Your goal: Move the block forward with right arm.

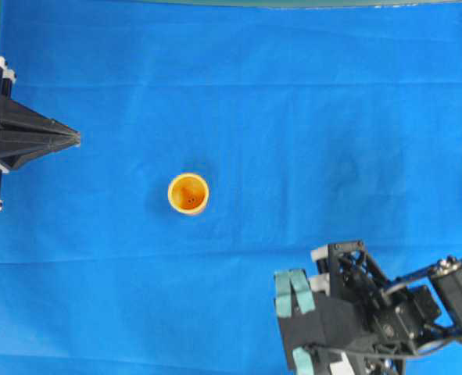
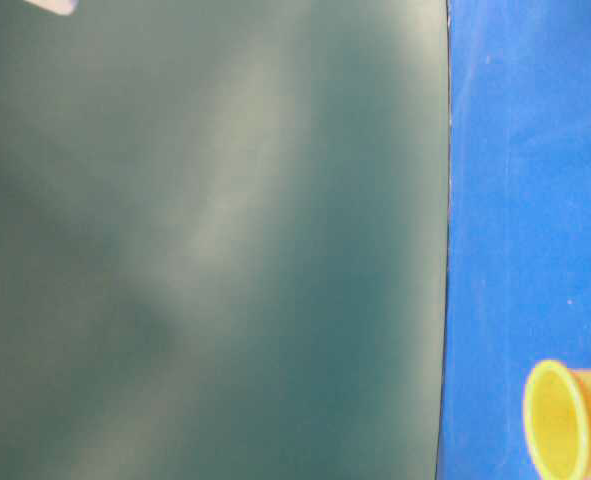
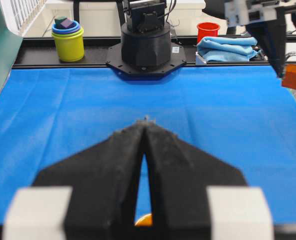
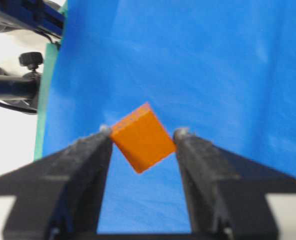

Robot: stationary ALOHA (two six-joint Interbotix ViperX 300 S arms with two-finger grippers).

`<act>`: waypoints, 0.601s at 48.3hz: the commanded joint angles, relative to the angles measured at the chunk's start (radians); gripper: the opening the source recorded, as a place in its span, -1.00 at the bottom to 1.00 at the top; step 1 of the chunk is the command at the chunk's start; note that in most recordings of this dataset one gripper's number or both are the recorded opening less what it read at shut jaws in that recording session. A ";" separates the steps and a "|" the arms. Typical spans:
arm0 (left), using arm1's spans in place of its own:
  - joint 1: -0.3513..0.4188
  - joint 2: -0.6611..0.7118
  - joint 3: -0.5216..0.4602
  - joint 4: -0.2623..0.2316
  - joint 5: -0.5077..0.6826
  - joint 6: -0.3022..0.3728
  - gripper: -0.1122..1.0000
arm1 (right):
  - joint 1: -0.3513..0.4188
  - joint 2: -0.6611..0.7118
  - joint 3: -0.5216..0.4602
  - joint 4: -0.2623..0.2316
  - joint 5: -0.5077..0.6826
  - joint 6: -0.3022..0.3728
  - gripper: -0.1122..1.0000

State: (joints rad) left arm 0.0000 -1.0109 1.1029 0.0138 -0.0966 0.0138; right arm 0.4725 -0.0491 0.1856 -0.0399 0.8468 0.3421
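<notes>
The right hand (image 4: 142, 137) pinches the block (image 4: 141, 138) between its two fingertips. The fingers (image 4: 82, 170) stand wide apart, and the block sits turned between them, with one corner pointing down. It is lifted above the blue cloth (image 4: 228, 65) that covers the bench. In the left wrist view the block (image 3: 294, 76) shows at the right edge, held in the air. In the overhead view the right hand (image 1: 297, 324) is at the lower right, well apart from the cup (image 1: 188, 193), and the block is hidden there. The left hand (image 3: 145, 131) is pressed together and holds nothing; it hangs at the left edge of the bench.
</notes>
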 commanded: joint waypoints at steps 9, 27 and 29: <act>0.003 0.005 -0.034 0.000 -0.005 -0.002 -0.75 | 0.026 0.020 -0.072 -0.005 -0.003 0.006 0.09; 0.003 0.005 -0.034 0.002 0.005 -0.002 -0.75 | 0.038 0.046 -0.110 -0.005 0.005 0.014 0.09; 0.003 0.005 -0.034 0.002 0.005 -0.002 -0.75 | 0.038 0.046 -0.112 -0.005 0.006 0.023 0.09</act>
State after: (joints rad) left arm 0.0000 -1.0109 1.1029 0.0123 -0.0890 0.0138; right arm 0.5047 0.0092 0.1012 -0.0430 0.8529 0.3528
